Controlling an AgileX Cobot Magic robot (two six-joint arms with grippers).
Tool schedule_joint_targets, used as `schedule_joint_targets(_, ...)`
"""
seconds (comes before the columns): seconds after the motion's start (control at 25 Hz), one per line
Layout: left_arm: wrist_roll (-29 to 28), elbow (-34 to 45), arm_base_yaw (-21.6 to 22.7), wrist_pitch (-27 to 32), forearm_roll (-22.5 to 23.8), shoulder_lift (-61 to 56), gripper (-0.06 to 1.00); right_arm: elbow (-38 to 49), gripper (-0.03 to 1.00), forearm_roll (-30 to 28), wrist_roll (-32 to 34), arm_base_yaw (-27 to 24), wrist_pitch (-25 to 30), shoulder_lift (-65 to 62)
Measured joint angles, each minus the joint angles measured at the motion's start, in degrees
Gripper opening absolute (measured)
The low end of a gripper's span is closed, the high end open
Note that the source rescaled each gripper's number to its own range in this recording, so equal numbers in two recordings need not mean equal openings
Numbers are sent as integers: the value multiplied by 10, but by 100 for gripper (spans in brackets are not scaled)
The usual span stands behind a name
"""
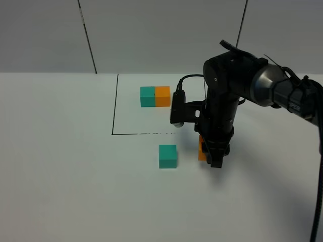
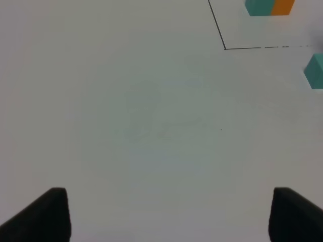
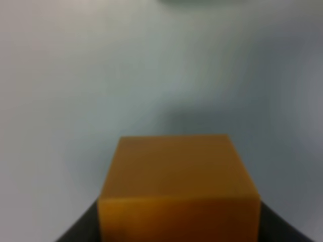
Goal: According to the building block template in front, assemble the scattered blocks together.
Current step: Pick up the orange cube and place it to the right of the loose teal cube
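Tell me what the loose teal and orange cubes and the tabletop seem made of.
The teal cube and orange cube look like matte plastic or foam: flat colour, no glare, crisp edges. The tabletop may be smooth white laminate: even, dull finish.

High, left wrist share template (image 1: 155,96); right wrist hugs orange cube (image 3: 179,186).

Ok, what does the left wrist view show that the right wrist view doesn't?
Only left wrist: the building block template, the loose teal cube, the black line and the open left gripper. Only right wrist: the orange cube, close up, pinched in the right gripper. Both: the white table.
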Motion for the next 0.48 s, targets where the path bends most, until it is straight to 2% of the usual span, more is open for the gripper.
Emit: schedule_joint_targets(0.48, 0, 0, 0, 0, 0, 0, 67, -59, 0, -17, 49, 13, -7, 94)
